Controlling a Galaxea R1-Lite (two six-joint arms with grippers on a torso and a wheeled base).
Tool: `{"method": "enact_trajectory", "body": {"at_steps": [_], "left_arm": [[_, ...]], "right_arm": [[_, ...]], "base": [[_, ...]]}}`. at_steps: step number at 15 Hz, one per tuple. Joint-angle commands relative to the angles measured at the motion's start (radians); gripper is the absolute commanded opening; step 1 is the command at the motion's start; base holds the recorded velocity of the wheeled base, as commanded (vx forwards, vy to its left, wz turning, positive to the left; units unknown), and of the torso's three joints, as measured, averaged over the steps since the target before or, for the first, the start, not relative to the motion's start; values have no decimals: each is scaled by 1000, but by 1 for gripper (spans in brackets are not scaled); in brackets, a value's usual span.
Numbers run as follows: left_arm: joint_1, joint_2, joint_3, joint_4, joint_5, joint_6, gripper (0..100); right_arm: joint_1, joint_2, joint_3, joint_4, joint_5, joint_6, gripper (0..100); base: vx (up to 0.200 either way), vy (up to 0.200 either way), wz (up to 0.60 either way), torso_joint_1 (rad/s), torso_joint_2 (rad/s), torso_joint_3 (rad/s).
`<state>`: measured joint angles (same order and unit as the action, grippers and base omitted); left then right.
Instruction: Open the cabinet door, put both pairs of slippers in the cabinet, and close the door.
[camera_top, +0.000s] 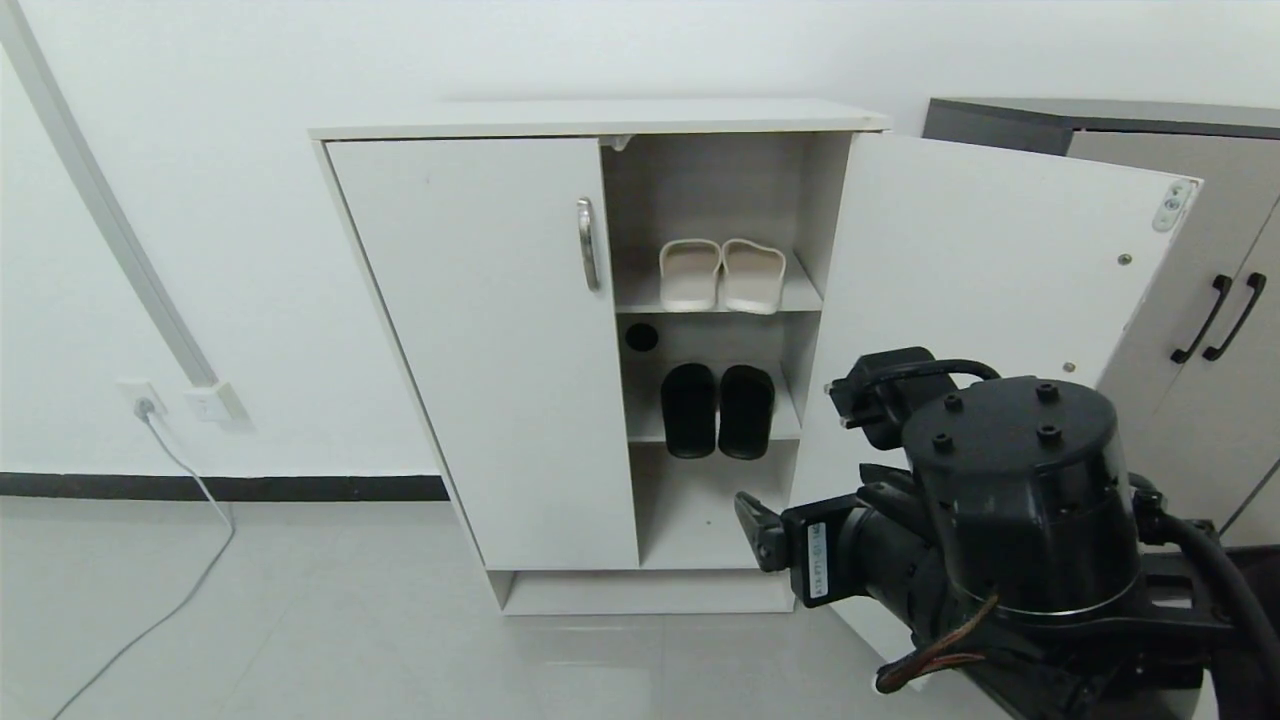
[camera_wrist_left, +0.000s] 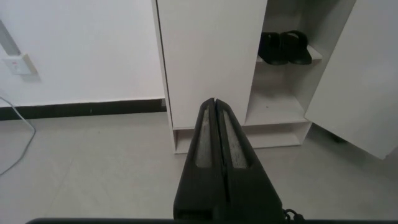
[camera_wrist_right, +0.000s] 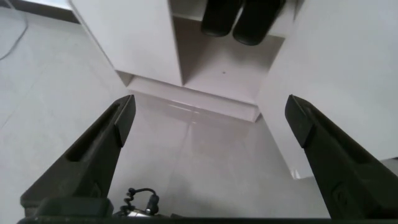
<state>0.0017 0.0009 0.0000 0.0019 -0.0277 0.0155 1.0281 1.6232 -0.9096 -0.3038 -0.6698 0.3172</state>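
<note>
The white laminate cabinet (camera_top: 600, 117) is a flat-panelled box against the wall. Its right door (camera_top: 980, 270) is swung wide, and its left door (camera_top: 480, 350) is closed with a curved metal handle (camera_top: 587, 245). The cream slippers (camera_top: 722, 274), smooth moulded slides, sit side by side on the upper shelf. The matte black slippers (camera_top: 717, 410) sit on the shelf below (toes past its edge). The right gripper (camera_wrist_right: 210, 106) hangs low before the open compartment, fingers spread wide and holding nothing. The left gripper (camera_wrist_left: 214, 109) is pressed together and empty above the glossy grey floor tiles (camera_top: 300, 620).
</note>
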Motion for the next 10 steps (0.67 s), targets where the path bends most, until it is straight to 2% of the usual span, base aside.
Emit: {"method": "enact_trajectory", "body": {"at_steps": [1,10], "left_arm": [[0,1,0,1,0,0,0],[0,1,0,1,0,0,0]], "right_arm": [[0,4,0,2,-1,0,100],[-3,3,0,2,-1,-1,100]], "base": [[0,0,0,0,0,0],[0,0,0,0,0,0]]}}
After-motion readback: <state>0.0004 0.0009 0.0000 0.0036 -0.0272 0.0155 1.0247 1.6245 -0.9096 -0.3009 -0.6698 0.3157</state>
